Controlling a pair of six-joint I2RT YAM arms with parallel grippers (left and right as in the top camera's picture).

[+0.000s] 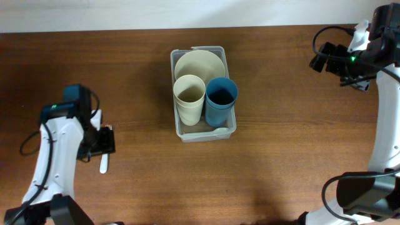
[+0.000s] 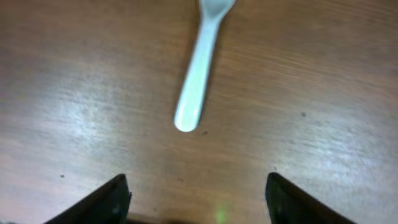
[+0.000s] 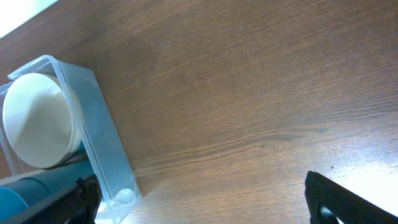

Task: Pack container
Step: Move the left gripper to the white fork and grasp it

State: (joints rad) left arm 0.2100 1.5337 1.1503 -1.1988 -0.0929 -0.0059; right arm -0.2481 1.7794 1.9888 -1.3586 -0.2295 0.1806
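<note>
Well, one clear plastic rectangular container point(image 1: 204, 135) stands in the middle of the brown wooden table point(image 1: 281, 156). Its long axis runs from the far edge of the table toward the near edge, between the two arms. Inside I count three things: one round cream bowl point(image 1: 201, 63) at the far end, and two tall cups side by side in front of it, one cream cup point(image 1: 189, 97) on the left and one blue cup point(image 1: 221, 99) on the right. Both cups touch each other and lean on the bowl.

One white plastic fork point(image 1: 104, 164) lies on the table at the left, well apart from the container. The left gripper point(image 1: 105, 147) hangs just above its handle end, fingers point(image 2: 99, 202) spread apart, holding nothing. The right gripper point(image 1: 319, 60) is at the far right, near the table edge, pointing toward the container, and its fingers point(image 3: 348, 199) are also wide apart and empty.
</note>
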